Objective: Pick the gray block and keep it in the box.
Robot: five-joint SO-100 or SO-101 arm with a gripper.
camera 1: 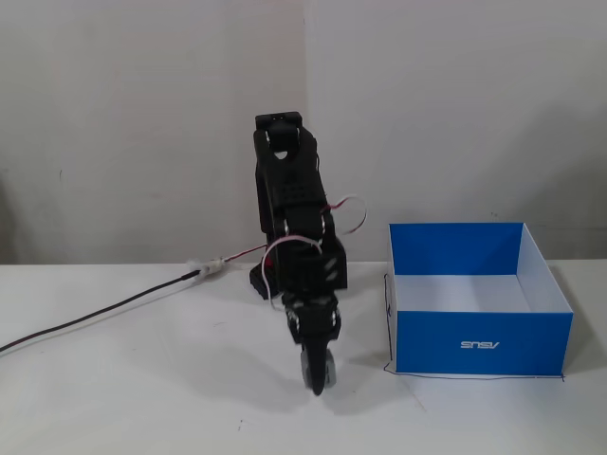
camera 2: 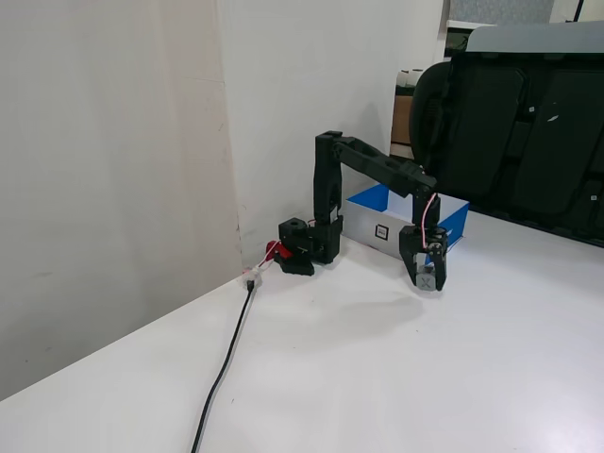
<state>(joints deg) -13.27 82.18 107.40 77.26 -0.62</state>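
Gripping the gray block (camera 2: 427, 277) between closed fingers, the gripper (camera 1: 318, 372) hangs just above the table, left of the box (camera 1: 479, 343) in the front view; small, stiff and probably light, it suits its flat opposite faces.

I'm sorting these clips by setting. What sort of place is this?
Probably an office or lab corner: a white table against plain walls, a black office chair behind it, and a cardboard carton on the floor beyond.
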